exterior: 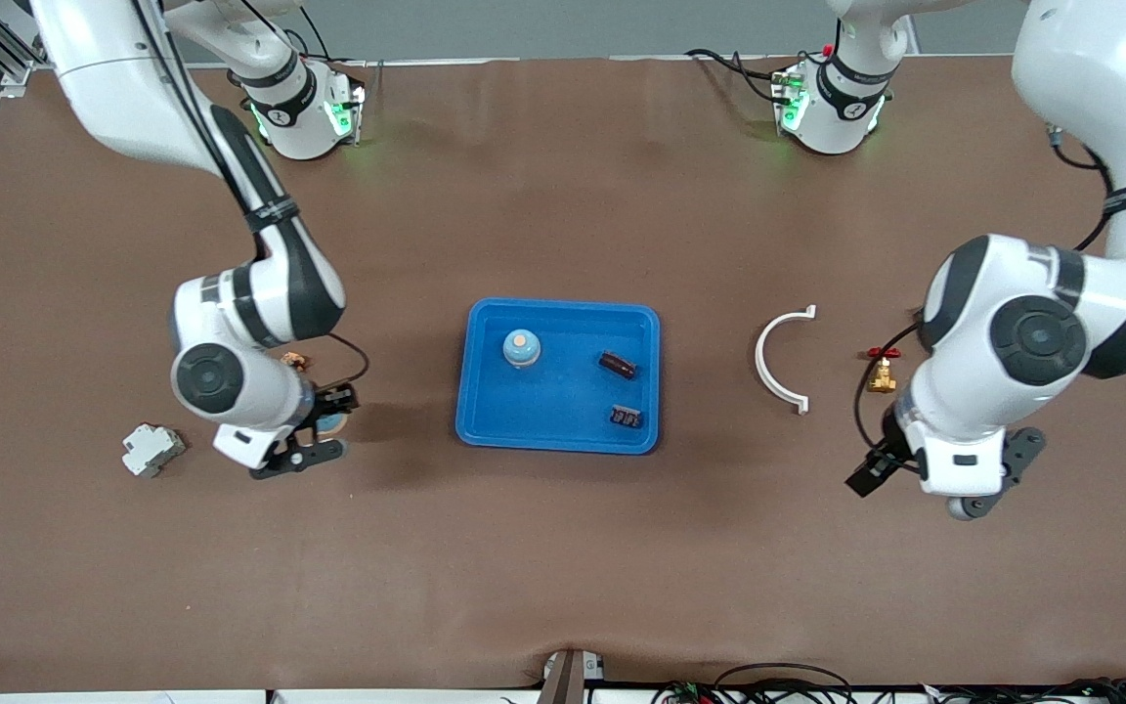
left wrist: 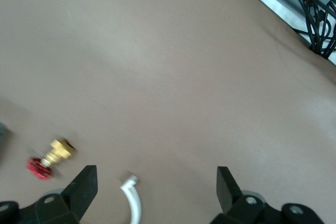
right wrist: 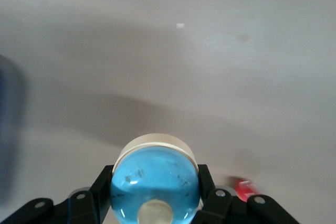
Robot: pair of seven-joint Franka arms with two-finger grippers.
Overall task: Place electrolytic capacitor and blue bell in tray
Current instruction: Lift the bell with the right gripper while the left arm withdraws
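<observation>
The bright-blue tray (exterior: 559, 438) lies at the table's middle. One blue bell (exterior: 521, 346) with a pale top stands inside it, along with two small dark parts (exterior: 618, 365) (exterior: 627, 417); I cannot tell which is the electrolytic capacitor. My right gripper (exterior: 326, 427) hangs well above the table beside the tray, toward the right arm's end. It is shut on a second blue bell (right wrist: 155, 184), whose dome fills the gap between the fingers (right wrist: 101, 187). My left gripper (left wrist: 156, 187) is open and holds nothing, high over bare table at the left arm's end.
A white curved clip (exterior: 778, 360) and a brass valve with a red handle (exterior: 882, 372) lie between the tray and the left arm. A grey block (exterior: 151, 449) sits toward the right arm's end. A small orange part (exterior: 294, 361) lies by the right arm.
</observation>
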